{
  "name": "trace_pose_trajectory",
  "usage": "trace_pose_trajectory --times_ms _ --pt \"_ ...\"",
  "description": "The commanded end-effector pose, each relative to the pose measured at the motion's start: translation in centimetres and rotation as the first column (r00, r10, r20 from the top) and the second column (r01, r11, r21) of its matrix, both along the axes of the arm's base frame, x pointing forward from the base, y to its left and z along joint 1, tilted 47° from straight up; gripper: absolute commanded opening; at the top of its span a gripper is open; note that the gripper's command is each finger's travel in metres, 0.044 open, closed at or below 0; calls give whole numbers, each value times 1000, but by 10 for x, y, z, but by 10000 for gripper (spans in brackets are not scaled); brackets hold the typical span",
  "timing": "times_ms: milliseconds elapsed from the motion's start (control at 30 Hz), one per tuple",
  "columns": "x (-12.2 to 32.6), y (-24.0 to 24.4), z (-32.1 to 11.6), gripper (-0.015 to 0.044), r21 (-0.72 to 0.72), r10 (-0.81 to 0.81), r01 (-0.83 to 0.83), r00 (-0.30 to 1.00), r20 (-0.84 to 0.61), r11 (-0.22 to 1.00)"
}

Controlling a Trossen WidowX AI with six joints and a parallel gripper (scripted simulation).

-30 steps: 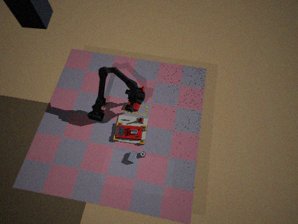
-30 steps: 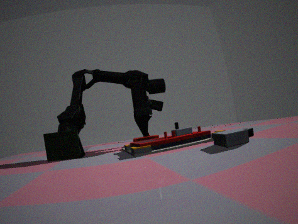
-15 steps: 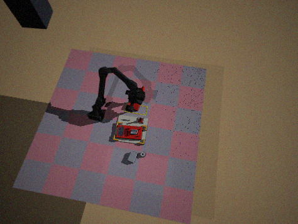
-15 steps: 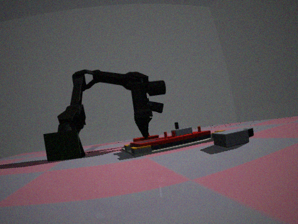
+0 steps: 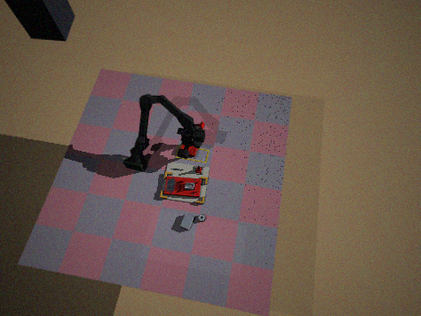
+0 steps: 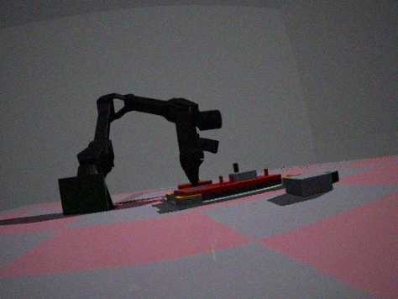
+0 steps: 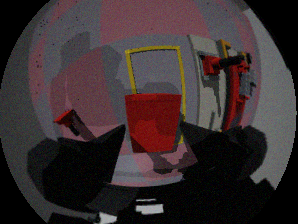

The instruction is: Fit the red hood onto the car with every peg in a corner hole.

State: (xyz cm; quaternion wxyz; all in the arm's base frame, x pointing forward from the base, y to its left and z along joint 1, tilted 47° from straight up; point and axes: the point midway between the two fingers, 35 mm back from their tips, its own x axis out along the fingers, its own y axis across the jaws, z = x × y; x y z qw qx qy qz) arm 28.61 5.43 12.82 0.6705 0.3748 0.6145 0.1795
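Black and bent, the arm (image 5: 163, 103) (image 6: 147, 105) points its spread, empty gripper (image 5: 188, 152) (image 6: 195, 184) (image 7: 153, 125) down by the red hood (image 5: 192, 151) (image 6: 203, 183) (image 7: 153, 122).

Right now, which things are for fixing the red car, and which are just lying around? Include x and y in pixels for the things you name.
For the job:
- red hood (image 5: 193, 151) (image 7: 153, 122)
- car chassis (image 5: 181, 186) (image 6: 235, 185)
- gripper (image 7: 153, 125)

Seemingly just lying about:
- grey block (image 5: 187, 221) (image 6: 308, 184)
- small round piece (image 5: 202, 217)

Hood's corner holes (image 7: 153, 122) too dim to tell, peg bases hidden
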Motion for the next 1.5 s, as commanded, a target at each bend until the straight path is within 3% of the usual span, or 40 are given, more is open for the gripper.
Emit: trace_pose_trajectory --times_ms 0,233,333,667,1033,1467 --pt "1 2 -1 440 5 -2 2 1000 0 1000" --pt "1 5 -3 440 6 -2 2 1000 0 1000" --pt "1 3 -3 361 1 0 0 1000 0 1000" --pt "1 3 -3 295 1 0 0 1000 0 1000" --pt "-1 -5 5 6 1 -1 1 1000 -1 1000" --pt "-8 -31 29 0 -1 -1 1 1000 -2 1000"
